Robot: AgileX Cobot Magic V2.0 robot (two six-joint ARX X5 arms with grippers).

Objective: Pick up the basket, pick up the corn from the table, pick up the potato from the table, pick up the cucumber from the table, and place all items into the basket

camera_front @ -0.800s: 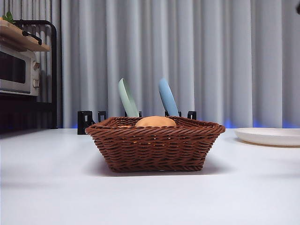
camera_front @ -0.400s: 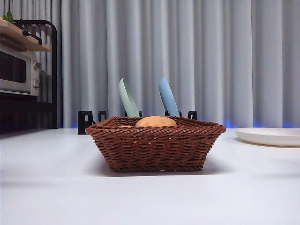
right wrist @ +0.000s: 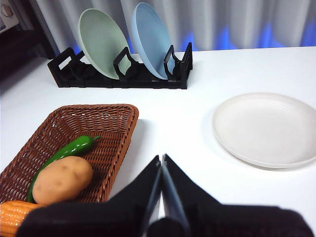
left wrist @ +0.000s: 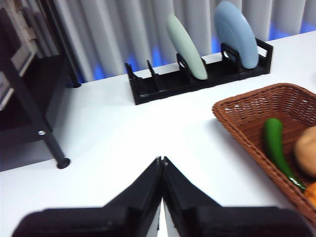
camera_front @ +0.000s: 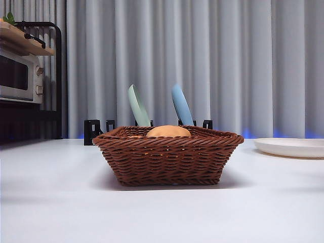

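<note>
The brown wicker basket (camera_front: 167,157) stands on the white table (camera_front: 50,202) in the middle of the front view. Inside it lie the tan potato (right wrist: 62,179), the dark green cucumber (right wrist: 64,152) and the orange corn (right wrist: 14,216); only the potato's top (camera_front: 168,131) shows over the rim in the front view. My left gripper (left wrist: 161,160) is shut and empty, raised over bare table beside the basket (left wrist: 266,128), where the cucumber (left wrist: 276,148) shows. My right gripper (right wrist: 161,159) is shut and empty, above the table by the basket's (right wrist: 84,128) other side.
A black dish rack (right wrist: 123,76) with a green plate (right wrist: 102,37) and a blue plate (right wrist: 150,37) stands behind the basket. A white plate (right wrist: 266,128) lies on the table to the right. A microwave on a black shelf (camera_front: 20,76) stands at the far left.
A black arm tip at the top right corner of the front view has gone out of sight. The basket and its contents have not moved.
</note>
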